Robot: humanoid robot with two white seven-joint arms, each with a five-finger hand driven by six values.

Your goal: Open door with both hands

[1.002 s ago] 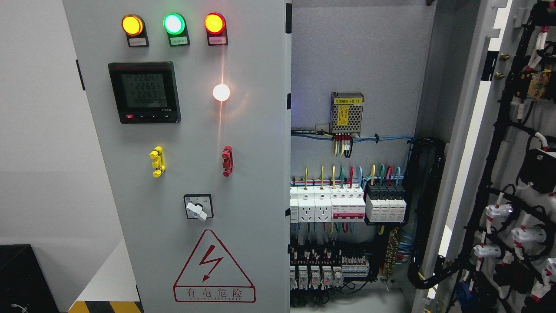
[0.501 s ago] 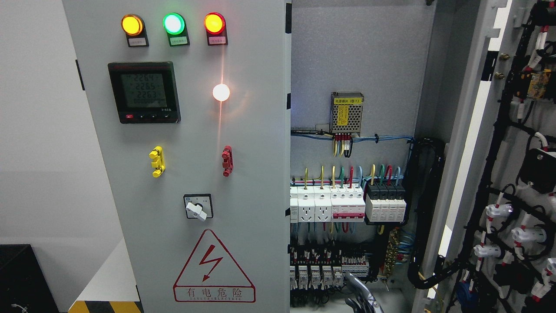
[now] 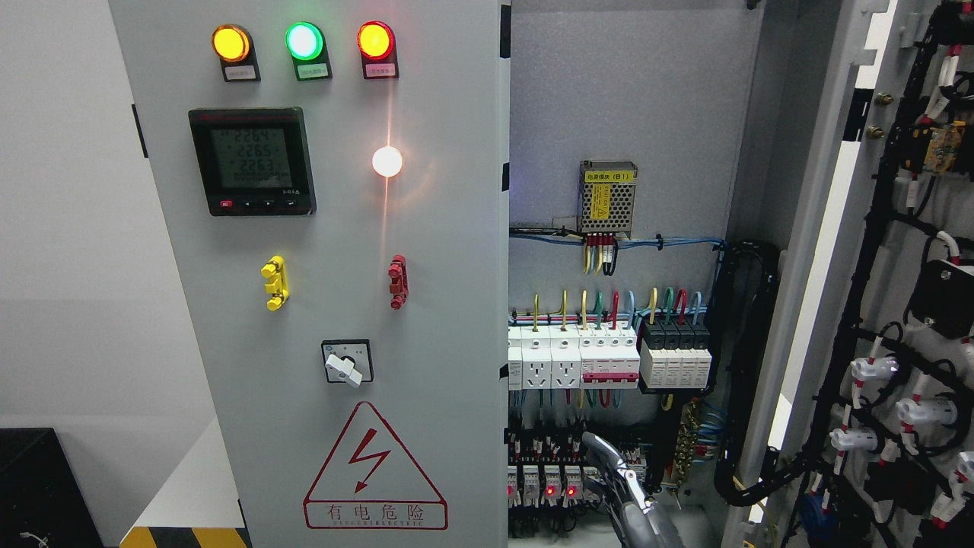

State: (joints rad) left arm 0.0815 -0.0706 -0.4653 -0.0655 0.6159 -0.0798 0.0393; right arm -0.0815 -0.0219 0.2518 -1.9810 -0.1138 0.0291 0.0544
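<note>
The grey left door (image 3: pixel 342 228) of the electrical cabinet stands closed, carrying three indicator lamps, a digital meter (image 3: pixel 253 161), a yellow handle (image 3: pixel 275 283), a red handle (image 3: pixel 397 281) and a rotary switch (image 3: pixel 347 362). The right door (image 3: pixel 883 320) is swung wide open to the right, its wired inner face showing. My right hand (image 3: pixel 620 483) rises from the bottom edge inside the open bay, in front of the lower breaker row. Its silver fingers (image 3: pixel 601 450) stretch upward, open and holding nothing. It touches neither door. My left arm does not show.
Inside the bay sit a power supply (image 3: pixel 607 196), white breakers and sockets (image 3: pixel 574 358), black modules (image 3: pixel 677 358) and coloured wiring. A thick black cable bundle (image 3: pixel 749 365) runs down the right side. A black box (image 3: pixel 38 487) stands at lower left.
My right hand has come up from the bottom edge into the open bay, higher than half a second ago. Small red lights now glow on the lower breaker row.
</note>
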